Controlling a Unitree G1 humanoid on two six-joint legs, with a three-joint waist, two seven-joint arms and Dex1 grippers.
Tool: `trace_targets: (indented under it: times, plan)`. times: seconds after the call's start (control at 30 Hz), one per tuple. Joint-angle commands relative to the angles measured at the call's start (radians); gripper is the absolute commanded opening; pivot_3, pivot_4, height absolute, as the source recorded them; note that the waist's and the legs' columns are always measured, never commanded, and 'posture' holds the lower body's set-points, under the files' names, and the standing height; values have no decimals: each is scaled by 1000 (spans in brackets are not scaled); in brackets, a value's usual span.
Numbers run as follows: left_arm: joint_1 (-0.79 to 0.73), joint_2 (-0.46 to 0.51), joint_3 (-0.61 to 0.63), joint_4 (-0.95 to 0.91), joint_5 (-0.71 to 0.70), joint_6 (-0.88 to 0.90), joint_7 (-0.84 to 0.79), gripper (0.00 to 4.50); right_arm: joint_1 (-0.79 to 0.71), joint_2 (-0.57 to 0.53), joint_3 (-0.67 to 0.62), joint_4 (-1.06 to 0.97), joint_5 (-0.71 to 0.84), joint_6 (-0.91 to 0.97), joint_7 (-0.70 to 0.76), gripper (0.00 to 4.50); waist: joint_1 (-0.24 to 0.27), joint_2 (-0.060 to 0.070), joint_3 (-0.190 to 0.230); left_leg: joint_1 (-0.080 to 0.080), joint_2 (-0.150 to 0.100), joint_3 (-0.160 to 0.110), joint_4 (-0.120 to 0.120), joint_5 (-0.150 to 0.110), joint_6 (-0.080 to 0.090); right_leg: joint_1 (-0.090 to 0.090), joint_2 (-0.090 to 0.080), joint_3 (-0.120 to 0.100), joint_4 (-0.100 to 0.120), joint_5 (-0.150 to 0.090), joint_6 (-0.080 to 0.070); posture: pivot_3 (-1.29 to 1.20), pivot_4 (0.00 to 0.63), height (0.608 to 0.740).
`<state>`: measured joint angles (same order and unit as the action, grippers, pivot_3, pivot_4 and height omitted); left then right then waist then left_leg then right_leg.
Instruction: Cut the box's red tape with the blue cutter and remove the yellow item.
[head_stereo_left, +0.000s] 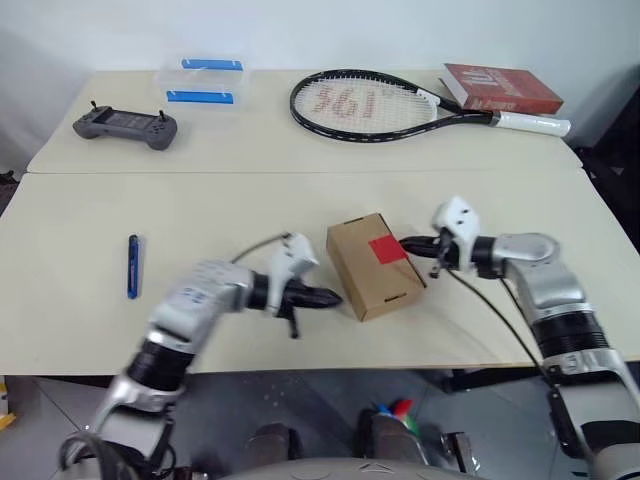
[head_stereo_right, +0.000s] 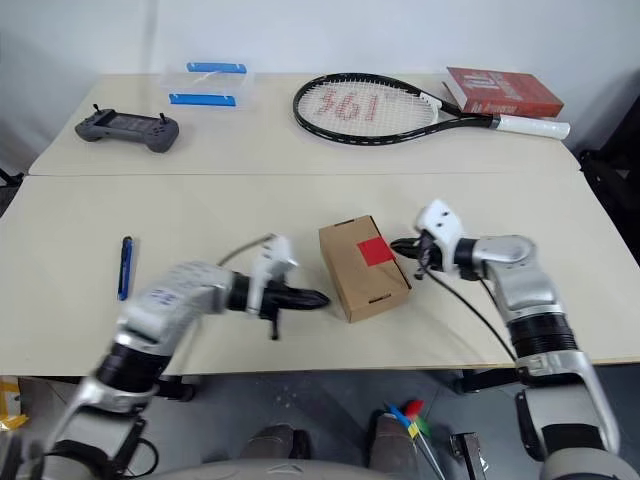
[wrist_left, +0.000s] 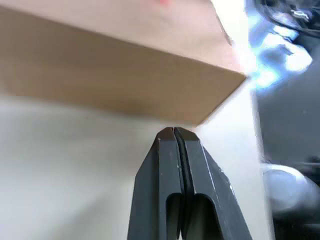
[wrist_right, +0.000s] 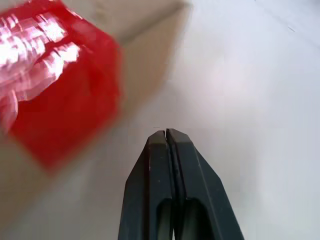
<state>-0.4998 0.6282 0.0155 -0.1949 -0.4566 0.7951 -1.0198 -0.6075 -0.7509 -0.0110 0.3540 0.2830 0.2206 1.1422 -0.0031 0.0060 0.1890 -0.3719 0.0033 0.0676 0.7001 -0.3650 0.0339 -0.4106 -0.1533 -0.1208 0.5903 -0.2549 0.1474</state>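
Both grippers sit with jaws pressed together, holding nothing. Your left gripper (head_stereo_left: 335, 297) points at the box (head_stereo_left: 376, 264) from its left side, tip just beside the carton's near wall; in the left wrist view the fingertips (wrist_left: 172, 134) stop just short of the cardboard. Your right gripper (head_stereo_left: 405, 243) comes in from the box's right, tip close to the red tape (head_stereo_left: 387, 249) on top, touching or not I can't tell. The blue cutter (head_stereo_left: 133, 266) lies flat on the table (head_stereo_left: 300, 210), well apart from both grippers, off to your left.
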Motion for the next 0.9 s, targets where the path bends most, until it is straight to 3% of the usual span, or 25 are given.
trace_targets:
  times: [0.03, 0.17, 0.23, 0.3, 0.4, 0.5, 0.63, 0.8, 0.9]
  plan:
    - [93, 89, 238, -56, -91, -82, -57, 850, 70, -50, -127, -171, 160, 52, 90, 915, 0, 0, 0, 1, 1, -1, 0, -1, -1, 1, 0, -1, 1, 0, 0, 0, 150, 740]
    - [264, 180, 500, -18, -92, -141, -36, 2057, 173, -56, -204, -338, 213, 34, 78, 2247, -1, 0, 0, 1, -2, 0, -1, -1, -1, 1, 1, -1, -1, 0, 0, 0, 150, 740]
    - [420, 211, 652, 18, -52, -175, -30, 2704, 215, 0, -252, -449, 325, 12, 97, 2989, -2, 1, 0, 2, -1, 1, 0, -1, -2, 1, 2, -1, 0, 0, -1, 0, 150, 740]
    - [600, 215, 825, 99, -26, -182, -25, 3343, 258, 42, -258, -564, 418, 47, 88, 3674, -10, 1, 0, 3, 0, 2, -1, -2, -2, 1, 2, 1, 0, -1, -1, 0, 150, 740]
    - [742, 196, 1004, 267, -2, -281, 44, 4275, 305, 56, -215, -670, 474, 98, 96, 4500, -13, 1, 0, 4, 6, 2, -1, -3, -4, 1, 4, 0, 0, -1, -2, 0, 150, 740]
    - [832, 161, 1127, 358, 17, -374, 126, 4451, 335, 72, -187, -722, 512, 104, 115, 4500, 5, -5, -3, 4, 6, 2, 0, -4, -3, 1, 3, 0, 0, -2, -3, 0, 150, 740]
    - [903, 118, 1164, 414, 0, -469, 149, 4451, 332, 104, -186, -708, 470, 15, 115, 4500, 18, -8, -5, 4, 5, 2, 0, -5, -2, 1, 0, 1, 0, -1, -4, 0, 150, 740]
    - [897, -11, 1099, 160, -81, -413, 243, 4451, 329, 88, -215, -651, 441, -39, 113, 4500, 26, -10, -6, 4, 7, 1, 0, -7, -5, 0, -1, 1, 0, 0, -6, 0, 150, 740]
    - [778, -120, 941, -82, -76, -316, 476, 4451, 337, 69, -216, -628, 432, -49, 129, 4500, 31, -9, -6, 4, 7, 0, 0, -7, -4, 1, -2, 3, 0, 1, -7, 0, 150, 740]
